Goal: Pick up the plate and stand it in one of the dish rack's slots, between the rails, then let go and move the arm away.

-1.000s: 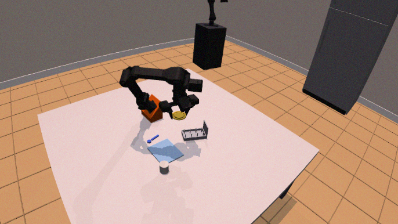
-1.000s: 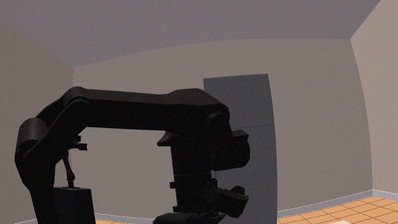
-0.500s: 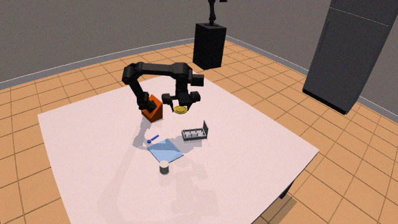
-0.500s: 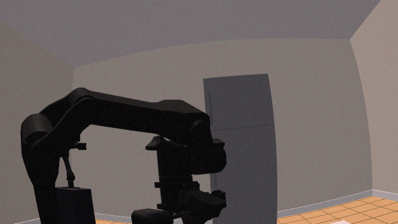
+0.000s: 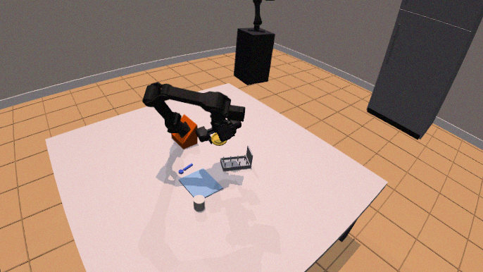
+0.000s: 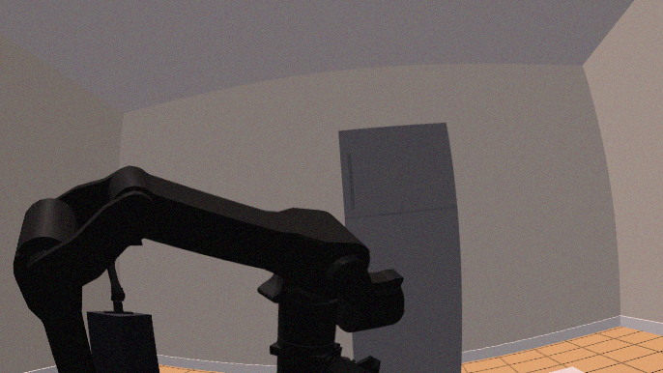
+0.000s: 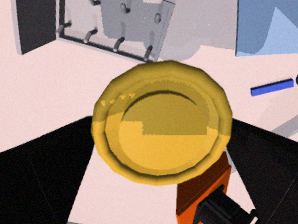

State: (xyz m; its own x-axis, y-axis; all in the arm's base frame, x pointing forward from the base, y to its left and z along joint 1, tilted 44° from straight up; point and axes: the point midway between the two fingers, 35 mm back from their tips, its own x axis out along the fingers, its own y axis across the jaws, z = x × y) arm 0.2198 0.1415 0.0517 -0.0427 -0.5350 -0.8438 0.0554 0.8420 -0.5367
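The yellow plate (image 5: 219,140) (image 7: 162,145) is held in the air, gripped by opposite sides of its rim, its face turned to the wrist camera. My gripper (image 5: 215,136) (image 7: 160,124) is shut on it, fingers wide apart across the plate. The dark dish rack (image 5: 236,168) (image 7: 37,25) stands on the table, to the right of the plate and nearer the camera in the top view. It has short pegs in rows and a tall panel at one end. The slots hold no plate. The exterior view shows the arm but neither plate nor rack.
A blue mat (image 5: 197,181) (image 7: 265,30) lies left of the rack in the top view. A blue spoon-like utensil (image 5: 187,167) (image 7: 272,87) lies beside it, and a grey cup (image 5: 199,204) stands at its near corner. An orange block (image 5: 188,141) (image 7: 192,192) is at the arm's base.
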